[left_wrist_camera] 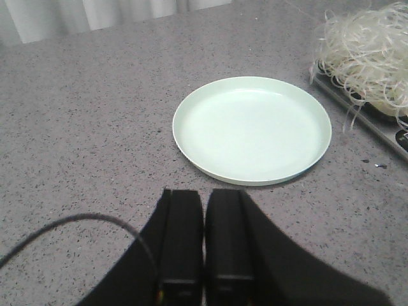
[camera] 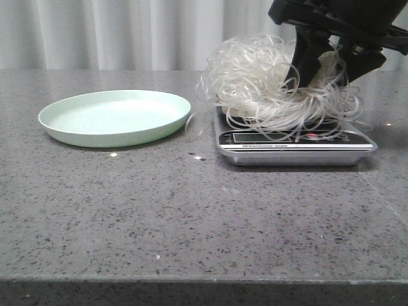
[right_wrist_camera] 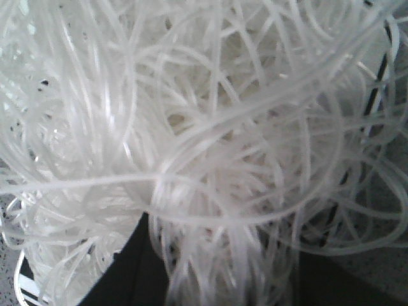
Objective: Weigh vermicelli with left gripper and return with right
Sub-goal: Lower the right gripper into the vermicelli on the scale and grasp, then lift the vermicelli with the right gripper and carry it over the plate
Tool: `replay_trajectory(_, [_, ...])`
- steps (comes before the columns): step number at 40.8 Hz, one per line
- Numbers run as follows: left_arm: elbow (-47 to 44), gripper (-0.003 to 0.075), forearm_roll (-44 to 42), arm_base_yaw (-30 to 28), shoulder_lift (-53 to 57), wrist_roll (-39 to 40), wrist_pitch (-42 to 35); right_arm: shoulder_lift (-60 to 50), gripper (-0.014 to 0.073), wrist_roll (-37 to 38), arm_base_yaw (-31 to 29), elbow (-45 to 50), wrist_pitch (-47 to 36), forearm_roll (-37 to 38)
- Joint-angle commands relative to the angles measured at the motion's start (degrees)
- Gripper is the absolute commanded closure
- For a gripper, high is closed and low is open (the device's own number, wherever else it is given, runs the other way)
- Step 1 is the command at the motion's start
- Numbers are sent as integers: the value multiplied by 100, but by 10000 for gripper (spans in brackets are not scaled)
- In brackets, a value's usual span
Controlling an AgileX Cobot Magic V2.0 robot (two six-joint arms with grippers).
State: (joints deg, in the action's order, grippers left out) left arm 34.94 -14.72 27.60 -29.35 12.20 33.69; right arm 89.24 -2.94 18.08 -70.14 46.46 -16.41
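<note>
Vermicelli [camera: 268, 86] sits on the scale [camera: 293, 145], right half of tabletop [camera: 159, 210]. It's a big loose tangle of thin, glossy, translucent whitish strands, loops sticking out all round. Mass is wider than tall; long axis runs roughly left-right in front view. Strands droop over the scale's front edge across the display strip, a few stray loops hang off the left side toward the plate [camera: 115, 116]. No clear pointing direction, it's a nest, not a bundle.

Scale: flat, rectangular, brushed-metal body w/ rounded corners, dark glossy panel along front. Readout not legible.

Plate: pale green, round, shallow, smooth matte, low raised rim. Nothing in it. Left of the scale, near but not touching; stray noodle ends reach close to its rim.

Tabletop: grey speckled stone-look, slightly glossy, small light glints. Pale pleated curtain behind.

Right pincer [camera: 322, 64]: black, angular, comes in from upper right, fingers down inside the right part of the tangle. Right wrist view is nearly all blurred strands right up to the lens, dark finger bits at the bottom edge. Can't tell if it's clamped or spread; tips buried in noodles.

Left pincer [left_wrist_camera: 204, 239]: seen only in left wrist view, black blocky fingers pressed together w/ just a thin seam, holding nothing. Above bare tabletop, near the plate rim, well apart from scale. Thin dark cable loops beside it.
</note>
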Motion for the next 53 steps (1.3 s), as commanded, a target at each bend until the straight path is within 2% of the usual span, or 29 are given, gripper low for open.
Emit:
replay_trajectory(1, [156,583,-58,5,-12,46,-443,-132,436,-51,2,-232,135,-37])
replay_trajectory(22, [156,583,-58,5,-12,46,-443,-723,444,-51,2,-1229,454,-37])
replay_trajectory(36, [156,583,-133,5,-12,46,-419,-917,444,-51,2,-2658,425,-37])
replay_trajectory(42, [156,583,-133,5,-12,46,-352,-917,444,-51,2,-3283,156,-43])
replay_trajectory(46, [156,583,-133,5,-12,46,-338,-910,444,-51,2,-3621,-21,-198])
replay_trajectory(53, [156,583,-133,5,-12,46,-338,-906,444,-71,10,-3824,-336,-967])
